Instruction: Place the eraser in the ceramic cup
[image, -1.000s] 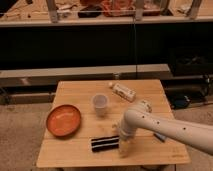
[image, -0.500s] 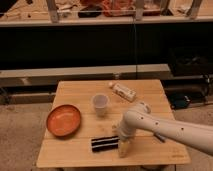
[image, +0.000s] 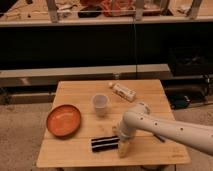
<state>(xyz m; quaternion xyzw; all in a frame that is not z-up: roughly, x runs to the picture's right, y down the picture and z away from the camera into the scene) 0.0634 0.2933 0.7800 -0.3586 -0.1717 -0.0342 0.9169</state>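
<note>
black and pale-striped, the eraser (image: 104, 143) lies flat on the counter (image: 77, 92) just left of the gripper (image: 123, 147), set low at its end seemingly to take hold, grip open or closed i cannot tell, while the ceramic cup (image: 100, 105) stands mouth-up beyond, ready to receive it.

The pincer (image: 123, 146) sits low at the front of the pale wooden counter (image: 80, 90), seemingly touching the flat black striped eraser (image: 104, 143). Open boards lead from there to the small whitish ceramic cup (image: 100, 104). The round orange plate (image: 64, 120) crowds the left, the lying white bottle (image: 123, 92) stands behind on the right, and the white robot arm (image: 165, 129) bars the right front.
</note>
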